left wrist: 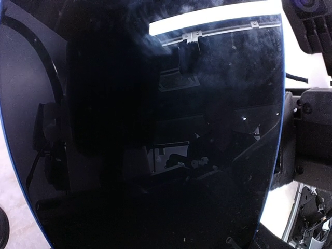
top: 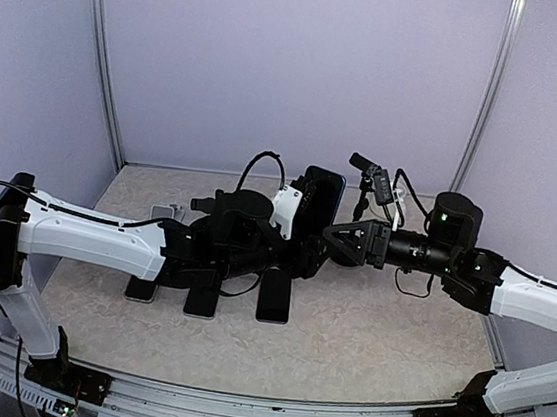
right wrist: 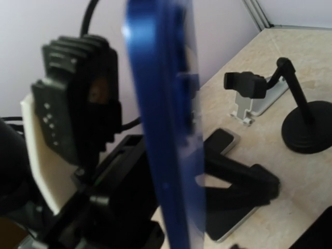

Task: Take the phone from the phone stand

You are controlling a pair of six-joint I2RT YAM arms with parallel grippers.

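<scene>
The phone point(top: 322, 198), dark-screened with a blue case, stands upright above the table at the tip of my left gripper point(top: 299, 246), which appears shut on its lower end. Its screen point(left wrist: 171, 129) fills the left wrist view and hides the left fingers. In the right wrist view the phone point(right wrist: 166, 119) shows edge-on and close, with a black angled finger of my left gripper behind it. My right gripper point(top: 329, 240) sits just right of the phone's lower part. No finger closes in front of the phone, so it looks open.
Three dark flat slabs point(top: 273, 299) lie on the table under the left arm. A small silver stand point(top: 167, 213) sits at the back left, also in the right wrist view point(right wrist: 249, 98). A black round-based stand point(right wrist: 306, 129) stands beside it.
</scene>
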